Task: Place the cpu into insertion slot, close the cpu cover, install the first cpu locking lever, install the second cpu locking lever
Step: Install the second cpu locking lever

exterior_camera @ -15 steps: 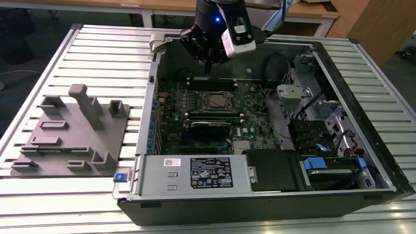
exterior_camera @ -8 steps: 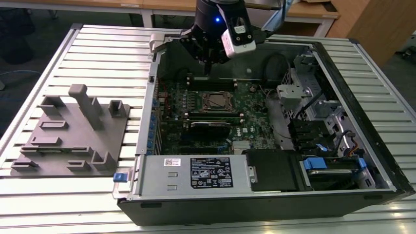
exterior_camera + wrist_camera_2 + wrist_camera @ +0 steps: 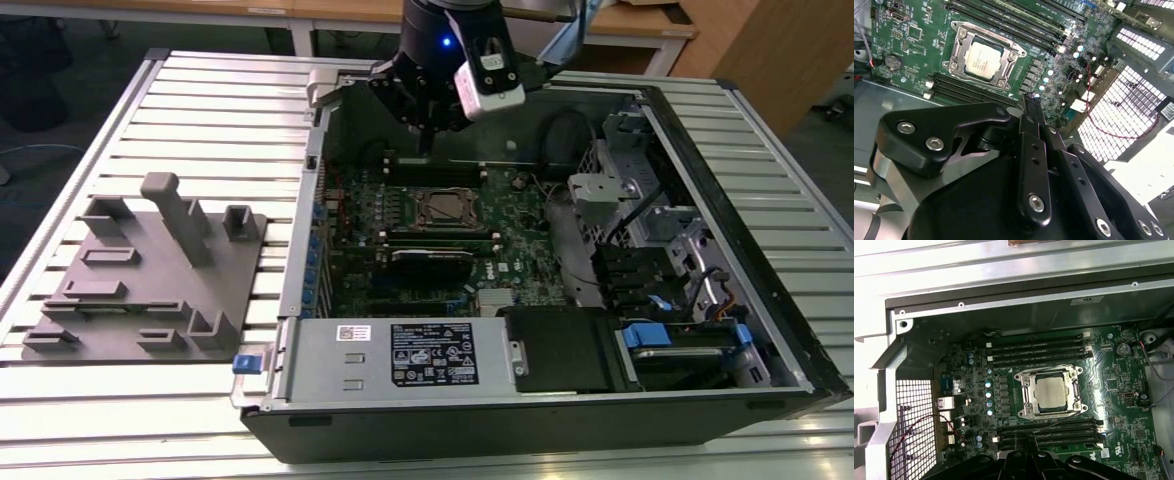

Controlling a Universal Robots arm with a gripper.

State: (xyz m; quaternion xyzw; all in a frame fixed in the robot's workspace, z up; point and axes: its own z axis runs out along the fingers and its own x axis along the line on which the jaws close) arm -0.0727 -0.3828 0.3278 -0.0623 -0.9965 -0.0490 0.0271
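The robot arm (image 3: 447,30) comes down from the top of the exterior view. It is black, with a small blue light on it. A white and grey camera box (image 3: 491,85) sits on its wrist, on the exterior view's right side. The gripper (image 3: 424,125) hangs at the end of the arm and points down. In the second wrist view the gripper (image 3: 1030,107) is black, with round silver screws. Its two long jaws lie pressed together, with no gap between them and nothing held. In the first wrist view the gripper's (image 3: 1026,452) tips meet too.
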